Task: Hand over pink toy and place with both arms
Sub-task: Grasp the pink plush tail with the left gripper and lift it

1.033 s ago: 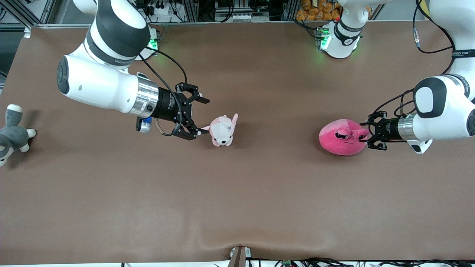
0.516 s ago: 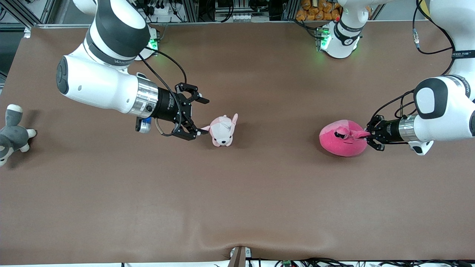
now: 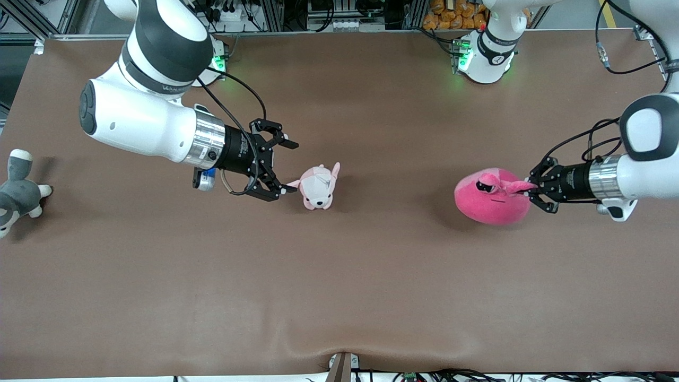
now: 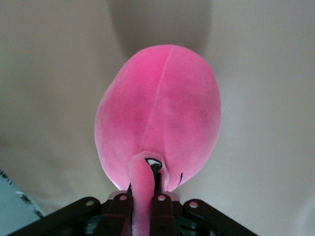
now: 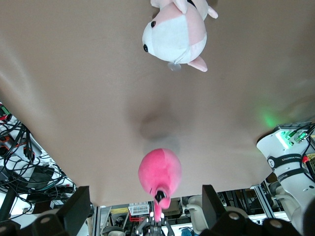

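Note:
The pink toy (image 3: pixel 490 203), a round hot-pink plush with sleepy black eyes, hangs from my left gripper (image 3: pixel 532 186) toward the left arm's end of the table. The gripper is shut on one of its ear flaps (image 3: pixel 515 186), stretched out from the body. In the left wrist view the toy (image 4: pixel 158 118) fills the middle and the flap (image 4: pixel 141 196) runs between the fingers (image 4: pixel 119 202). My right gripper (image 3: pixel 284 167) is open and empty beside the small pale pink-and-white puppy plush (image 3: pixel 317 187). The right wrist view shows the puppy (image 5: pixel 175 33) and the pink toy (image 5: pixel 159 173) farther off.
A grey-and-white plush animal (image 3: pixel 17 190) lies at the table edge at the right arm's end. The brown table (image 3: pixel 339 286) spreads wide nearer the front camera. Both arm bases stand along the table edge farthest from the front camera.
My left gripper has closed on the pink toy's ear flap and pulled back toward the left arm's end, stretching the flap and tipping the toy. The right arm has barely moved.

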